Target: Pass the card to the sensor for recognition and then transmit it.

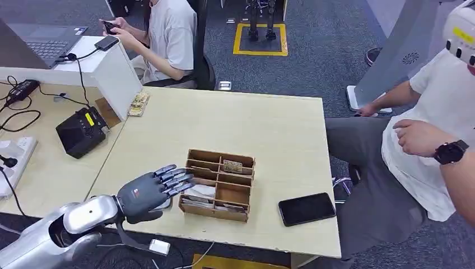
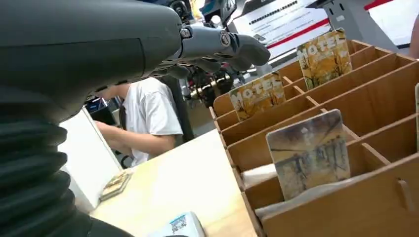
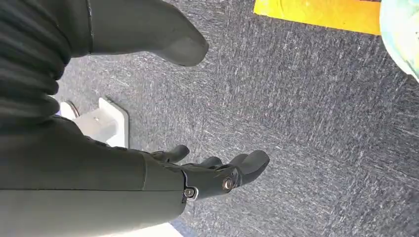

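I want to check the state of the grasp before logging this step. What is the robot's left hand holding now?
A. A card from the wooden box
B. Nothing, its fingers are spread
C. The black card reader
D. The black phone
B: the left hand hovers at the edge of the compartmented wooden card box with fingers spread and nothing held.

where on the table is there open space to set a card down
The widest bare stretch is the far half of the light table, between the white divider and the right edge. A narrower patch lies between the wooden card box and the black phone. Left of the box is crowded by the left hand.
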`<state>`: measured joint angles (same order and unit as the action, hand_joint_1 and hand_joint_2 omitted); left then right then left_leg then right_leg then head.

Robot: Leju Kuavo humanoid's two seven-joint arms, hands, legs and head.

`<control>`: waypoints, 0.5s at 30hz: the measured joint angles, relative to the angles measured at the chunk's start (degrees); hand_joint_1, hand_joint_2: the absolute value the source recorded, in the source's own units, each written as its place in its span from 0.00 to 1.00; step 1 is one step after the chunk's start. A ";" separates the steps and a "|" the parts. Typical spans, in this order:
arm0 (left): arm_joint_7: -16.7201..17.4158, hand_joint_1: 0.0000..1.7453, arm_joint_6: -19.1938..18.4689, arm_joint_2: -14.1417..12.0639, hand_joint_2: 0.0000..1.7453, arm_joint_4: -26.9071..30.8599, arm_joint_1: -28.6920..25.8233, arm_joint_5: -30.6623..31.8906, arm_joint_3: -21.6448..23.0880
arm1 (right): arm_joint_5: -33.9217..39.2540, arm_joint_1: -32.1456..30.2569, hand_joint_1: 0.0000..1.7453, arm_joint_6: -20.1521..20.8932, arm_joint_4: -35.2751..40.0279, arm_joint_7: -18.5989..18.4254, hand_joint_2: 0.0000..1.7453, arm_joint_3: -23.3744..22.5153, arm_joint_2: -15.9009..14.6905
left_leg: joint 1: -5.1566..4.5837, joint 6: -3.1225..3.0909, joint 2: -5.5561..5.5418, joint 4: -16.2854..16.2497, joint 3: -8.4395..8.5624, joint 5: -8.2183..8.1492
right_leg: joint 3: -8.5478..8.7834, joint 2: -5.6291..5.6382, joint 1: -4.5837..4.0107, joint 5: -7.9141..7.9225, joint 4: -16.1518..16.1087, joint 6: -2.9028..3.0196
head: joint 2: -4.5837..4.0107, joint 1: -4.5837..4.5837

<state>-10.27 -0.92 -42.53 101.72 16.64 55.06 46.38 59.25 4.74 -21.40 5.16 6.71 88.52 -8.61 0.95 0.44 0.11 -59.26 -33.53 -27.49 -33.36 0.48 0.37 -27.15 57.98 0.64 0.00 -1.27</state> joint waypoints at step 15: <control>2.38 0.00 2.40 3.61 1.00 -1.99 -2.22 2.01 1.57 | 0.72 0.16 0.00 -0.04 0.07 0.00 1.00 0.15 0.13 | 0.00 0.00 -0.01 0.00 0.00 0.00 | 0.01 -0.01 0.00 0.00 0.00 -0.01 | 0.00 0.00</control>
<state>-7.89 1.49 -38.93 99.73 14.42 57.07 47.95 59.98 4.90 -21.44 5.23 6.71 88.67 -8.48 0.95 0.44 0.10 -59.26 -33.53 -27.49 -33.35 0.46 0.37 -27.15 57.97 0.64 0.00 -1.27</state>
